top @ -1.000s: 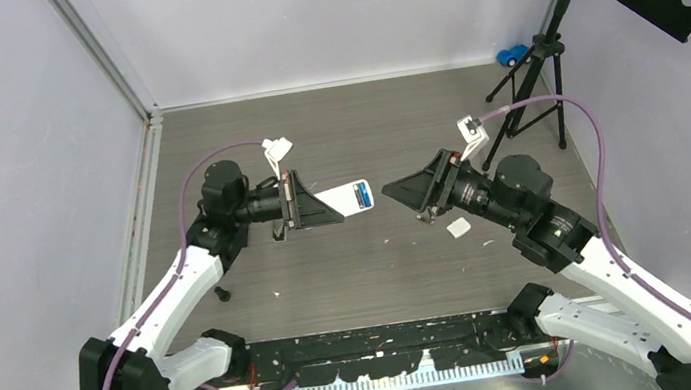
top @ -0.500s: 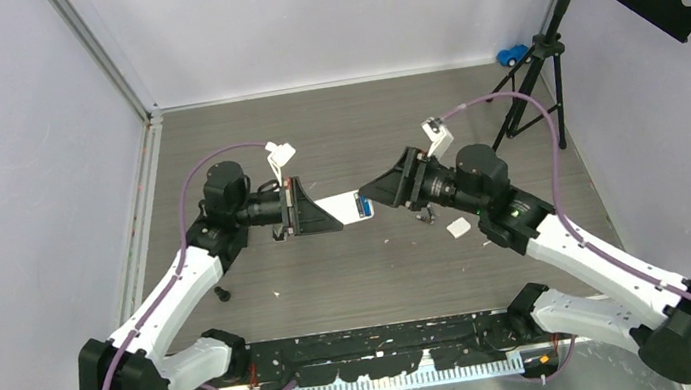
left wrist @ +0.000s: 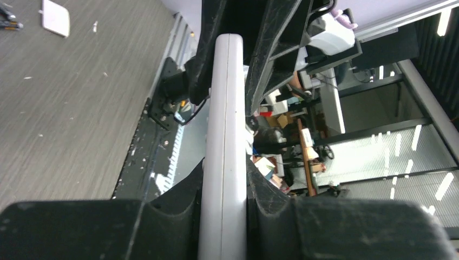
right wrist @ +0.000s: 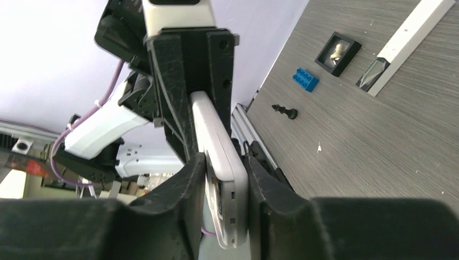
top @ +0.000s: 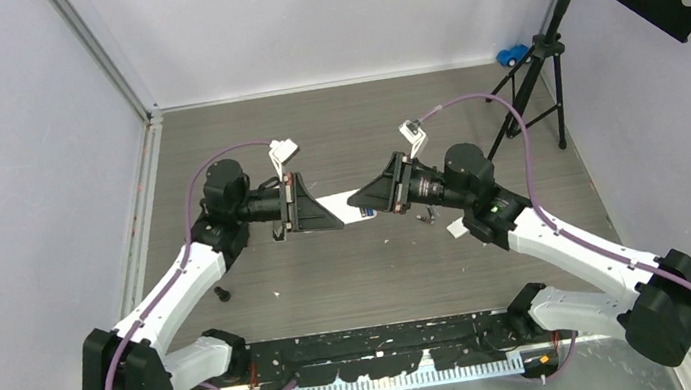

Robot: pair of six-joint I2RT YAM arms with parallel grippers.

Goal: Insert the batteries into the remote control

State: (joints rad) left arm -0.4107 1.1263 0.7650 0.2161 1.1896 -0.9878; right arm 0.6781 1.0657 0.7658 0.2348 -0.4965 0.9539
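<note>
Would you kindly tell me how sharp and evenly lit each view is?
Top external: soft even light, sharp throughout. Left wrist: remote sharp, near fingers dark and blurred, strip lights glare at right. Right wrist: near fingers blurred, tabletop crisp, wall very bright.

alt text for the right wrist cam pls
A white remote control, seen edge-on, is gripped by the right hand at the bottom of the frame while the left hand holds its far end. Behind, on the grey wood-grain table, lie a blue toy brick and a small black chess piece.
</note>
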